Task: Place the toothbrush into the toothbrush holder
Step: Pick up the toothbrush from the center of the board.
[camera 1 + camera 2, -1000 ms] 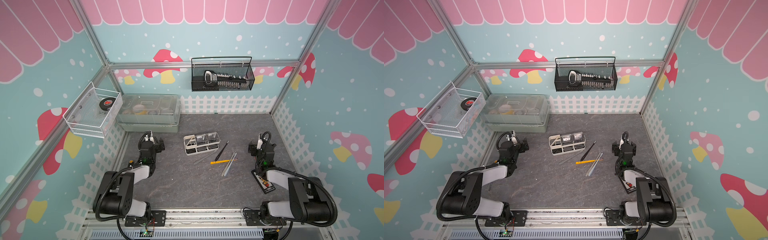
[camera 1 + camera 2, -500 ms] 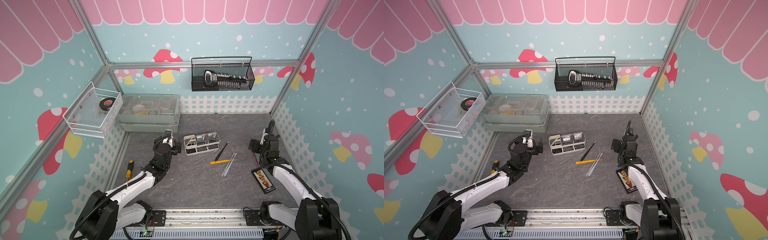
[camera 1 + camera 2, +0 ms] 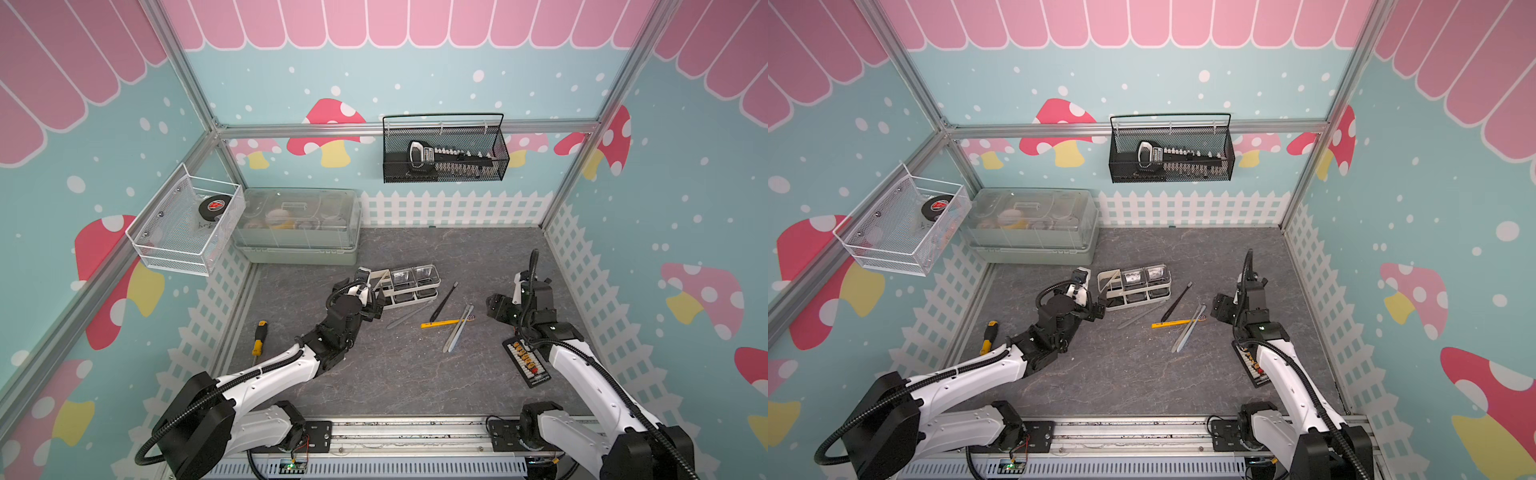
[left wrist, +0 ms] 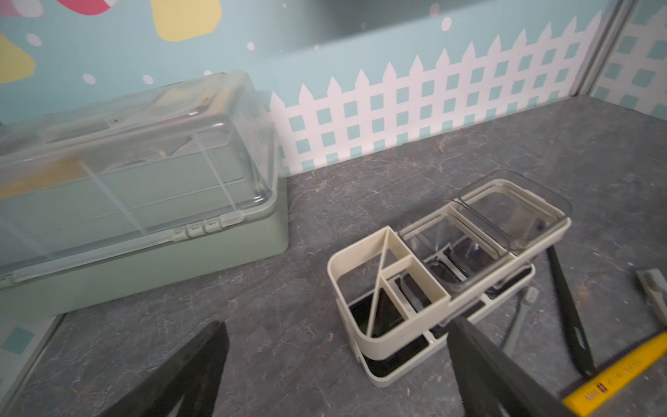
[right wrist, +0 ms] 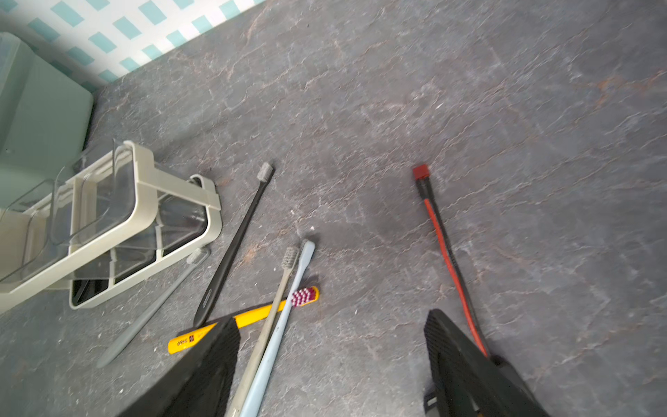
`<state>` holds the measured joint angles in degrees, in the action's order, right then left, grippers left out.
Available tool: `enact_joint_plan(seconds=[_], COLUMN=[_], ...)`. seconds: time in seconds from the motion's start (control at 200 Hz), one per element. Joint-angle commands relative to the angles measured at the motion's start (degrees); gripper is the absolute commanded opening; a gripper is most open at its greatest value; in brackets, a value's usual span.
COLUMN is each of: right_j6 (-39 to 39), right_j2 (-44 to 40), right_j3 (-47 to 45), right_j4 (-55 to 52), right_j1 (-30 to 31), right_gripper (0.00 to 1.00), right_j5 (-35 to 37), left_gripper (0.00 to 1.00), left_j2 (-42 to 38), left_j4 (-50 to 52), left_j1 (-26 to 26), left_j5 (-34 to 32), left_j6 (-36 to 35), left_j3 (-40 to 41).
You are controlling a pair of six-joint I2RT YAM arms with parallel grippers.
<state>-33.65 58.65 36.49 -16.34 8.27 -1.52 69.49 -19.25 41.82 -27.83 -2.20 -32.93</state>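
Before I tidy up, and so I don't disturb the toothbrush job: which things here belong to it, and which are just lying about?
For the job: toothbrush holder, black toothbrush, grey toothbrush, yellow toothbrush, beige toothbrush, pale blue toothbrush, left pincer and right pincer, both open.
Lying about: screwdriver, green box, black basket, white basket, tape roll, black card.

Left tool (image 3: pixel 377 302) has moved beside the toothbrush holder (image 3: pixel 411 301); right tool (image 3: pixel 493 308) has neared the toothbrushes (image 3: pixel 457 330).
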Motion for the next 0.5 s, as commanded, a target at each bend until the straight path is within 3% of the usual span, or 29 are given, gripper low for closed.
enact_joint_plan(seconds=[0.0, 0.215, 0.495], right_j6=[-3.12, -4.58, -7.05], right_j2=[1.04, 7.42, 15.88], right_j3=[-1.49, -0.2, 0.63], right_j4=[-1.62, -0.43, 4.24], right_j1=[3.64, 10.3, 13.55], right_gripper=[0.79, 0.65, 0.58], right_j5=[-1.56, -1.68, -2.63], left_gripper=[0.95, 0.95, 0.95], left_j2=[1.4, 2.27, 2.63], left_j4=[-1.9, -6.15, -4.24], left_j1=[3.49, 5.19, 5.14], left_j5=[-1.25, -2.86, -6.51], left_j6=[-1.01, 2.55, 7.47], left_j3=[0.58, 2.25, 2.54])
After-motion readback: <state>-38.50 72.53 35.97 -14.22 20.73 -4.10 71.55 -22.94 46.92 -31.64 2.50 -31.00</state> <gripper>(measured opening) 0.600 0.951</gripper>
